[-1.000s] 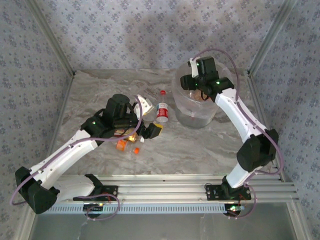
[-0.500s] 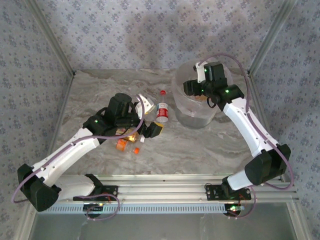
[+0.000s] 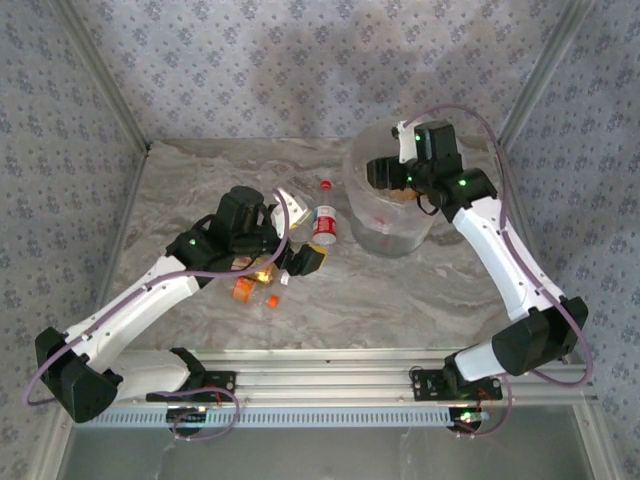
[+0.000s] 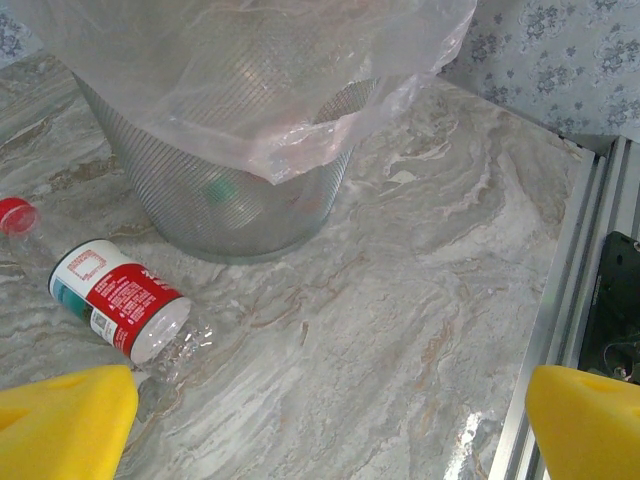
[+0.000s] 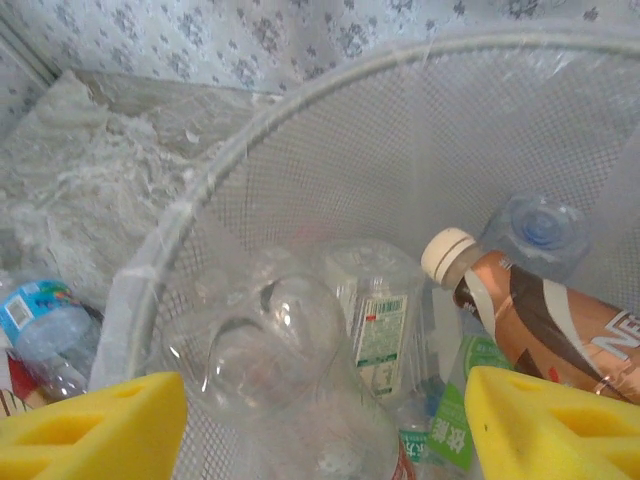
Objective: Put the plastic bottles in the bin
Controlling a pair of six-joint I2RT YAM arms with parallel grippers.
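My right gripper (image 3: pixel 388 172) hangs open over the bin (image 3: pixel 392 238), a round translucent bucket with a clear liner. Between its yellow fingers (image 5: pixel 95 425) a clear bottle (image 5: pixel 285 345) lies loose on the pile inside, with a gap to the right finger. Under it lie a green-labelled bottle (image 5: pixel 382 325) and a brown one with a cream cap (image 5: pixel 545 320). My left gripper (image 3: pixel 300 237) is open and empty, well above the table, just left of a red-labelled bottle (image 4: pixel 115 295) lying on its side with its red cap (image 4: pixel 14 213) away from me. Orange bottles (image 3: pixel 245 290) lie under the left wrist.
The bin's liner (image 4: pixel 300 90) hangs over its rim towards the left gripper. A blue-labelled bottle (image 5: pixel 40 320) lies on the table outside the bin's left wall. A metal rail (image 4: pixel 570 330) runs along the table's front edge. Patterned walls enclose the back and sides.
The right wrist shifted a little rightwards over the bin and its jaws opened, leaving the clear bottle in the bin. The left arm has barely moved.
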